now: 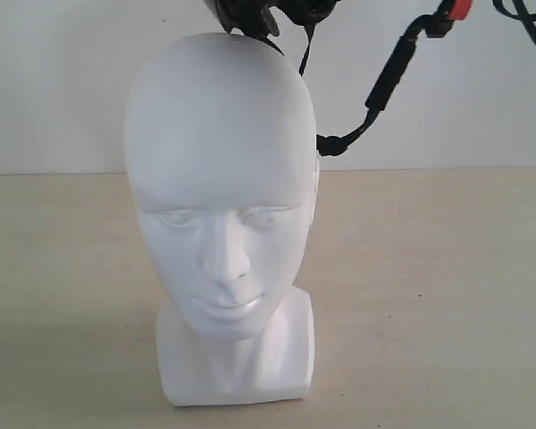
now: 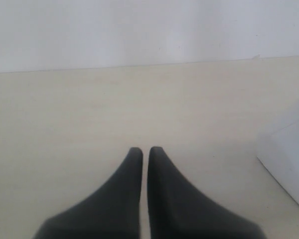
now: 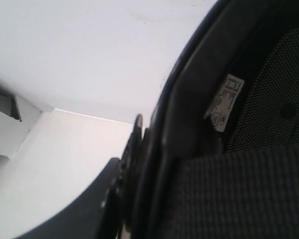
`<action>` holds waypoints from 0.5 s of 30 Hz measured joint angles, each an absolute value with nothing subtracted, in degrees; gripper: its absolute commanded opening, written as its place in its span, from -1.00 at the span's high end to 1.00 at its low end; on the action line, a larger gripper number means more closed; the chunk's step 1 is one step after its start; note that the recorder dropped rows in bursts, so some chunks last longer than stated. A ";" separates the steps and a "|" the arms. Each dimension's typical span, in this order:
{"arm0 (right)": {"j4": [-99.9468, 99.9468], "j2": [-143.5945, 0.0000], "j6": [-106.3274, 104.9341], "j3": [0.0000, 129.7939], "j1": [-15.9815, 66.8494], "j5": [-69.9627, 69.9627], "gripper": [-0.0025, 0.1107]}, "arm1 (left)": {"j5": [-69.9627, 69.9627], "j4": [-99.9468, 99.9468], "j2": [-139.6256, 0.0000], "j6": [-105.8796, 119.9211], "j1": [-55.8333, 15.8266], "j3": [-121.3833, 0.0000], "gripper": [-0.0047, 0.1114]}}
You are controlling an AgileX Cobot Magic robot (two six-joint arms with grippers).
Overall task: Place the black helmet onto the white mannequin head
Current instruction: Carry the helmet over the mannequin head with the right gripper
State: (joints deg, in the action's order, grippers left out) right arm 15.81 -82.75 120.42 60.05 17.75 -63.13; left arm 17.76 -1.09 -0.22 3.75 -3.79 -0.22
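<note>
Above white mannequin head (image 1: 219,179), black helmet (image 1: 246,16), straps (image 1: 389,80) dangling

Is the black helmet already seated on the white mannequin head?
No: the white mannequin head is bare from the crown down; the black helmet shows only above it, straps dangling alongside.

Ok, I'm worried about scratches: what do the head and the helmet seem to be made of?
Head: probably hard moulded plastic, white, slightly glossy; soft highlights show on forehead and lips. Helmet: matte black rim, likely plastic or rubber trim; inside, dark mesh fabric lining with a white label. Strap: looks like black padded webbing, red buckle probably plastic.
</note>
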 measured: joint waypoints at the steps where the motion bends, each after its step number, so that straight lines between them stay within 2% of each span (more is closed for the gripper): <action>1: 15.69 -82.75 120.42 60.05 17.85 -63.13 0.96 | 17.76 -1.09 -0.22 3.75 -3.79 -0.22 0.84; 15: 14.52 -86.58 119.36 68.17 21.20 -59.36 0.96 | 17.76 -1.09 -0.22 3.75 -3.79 -0.22 0.84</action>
State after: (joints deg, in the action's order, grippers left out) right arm 14.52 -86.58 119.36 68.17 21.20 -59.36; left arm 17.76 -1.09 -0.22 3.75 -3.79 -0.22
